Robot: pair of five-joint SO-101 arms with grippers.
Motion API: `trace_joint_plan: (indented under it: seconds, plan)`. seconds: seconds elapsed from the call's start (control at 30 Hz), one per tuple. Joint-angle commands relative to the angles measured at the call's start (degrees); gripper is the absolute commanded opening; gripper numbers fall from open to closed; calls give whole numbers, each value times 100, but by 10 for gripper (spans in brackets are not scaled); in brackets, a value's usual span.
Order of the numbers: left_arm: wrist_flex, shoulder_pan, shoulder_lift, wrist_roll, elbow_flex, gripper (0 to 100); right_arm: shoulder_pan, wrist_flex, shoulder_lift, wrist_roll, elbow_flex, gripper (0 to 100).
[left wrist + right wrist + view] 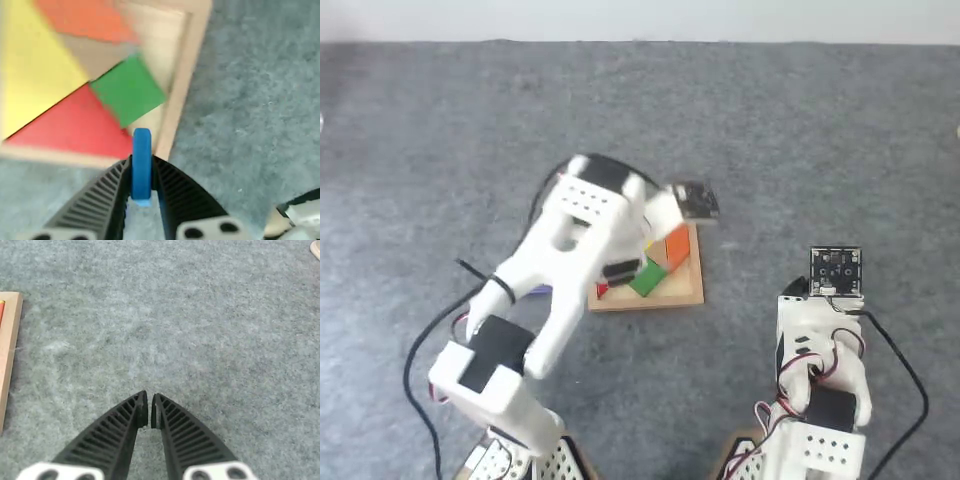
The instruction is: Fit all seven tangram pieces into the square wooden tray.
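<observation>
1. Left arm. The left end effector (142, 163) is clamped on the blue piece (142, 150), holding it on edge between the two fingers. Judgement: the edge-on grip puts a finger against each of the piece's flat faces, so lowering it into a narrow gap risks the fingers hitting neighbouring pieces. The blue piece hangs above the tray (187, 75), over the rim, just beside the point of the red piece (75, 125).

2. Tray contents. Five pieces lie flat inside the tray:
- The yellow piece (35, 65) touches the red piece along one side.
- The green piece (127, 90) sits against both of them.
- The orange piece (85, 17) lies further in, with a tan triangle between it and the green piece.
- Bare wood shows between the green piece and the tray rim.

Judgement: this bare strip is the likely slot for the blue piece. The task is partly done, with the tray not yet full.

3. Outside the tray. A purple piece (538, 290) appears to lie on the tabletop (800, 130) near the tray, mostly hidden under the left arm.

4. Right arm. The right end effector (149, 410) has its fingers together with nothing between them. It sits low over the tabletop, well apart from the tray. Judgement: it is parked there to leave the space above the tray free for the left arm.

5. Risk. If the blue piece comes down on the rim or on the red piece, it may tilt and fail to seat.
</observation>
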Motion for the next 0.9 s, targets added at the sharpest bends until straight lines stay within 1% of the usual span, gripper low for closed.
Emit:
trace_joint_plan:
  seconds: [0.0,0.13,0.37,0.57,0.87]
  plan:
    - [-510,202,-334,-246,470,12,57,-22,-101,62,97,32]
    - [-686,316,-334,-237,664,12,57,-22,-101,62,97,32]
    - [-862,290,-325,-237,708,14,57,-22,-101,62,97,32]
    - [-844,281,-325,-237,716,85,57,-22,-101,62,97,32]
    - [-853,264,-325,-237,708,91,57,-22,-101,62,97,32]
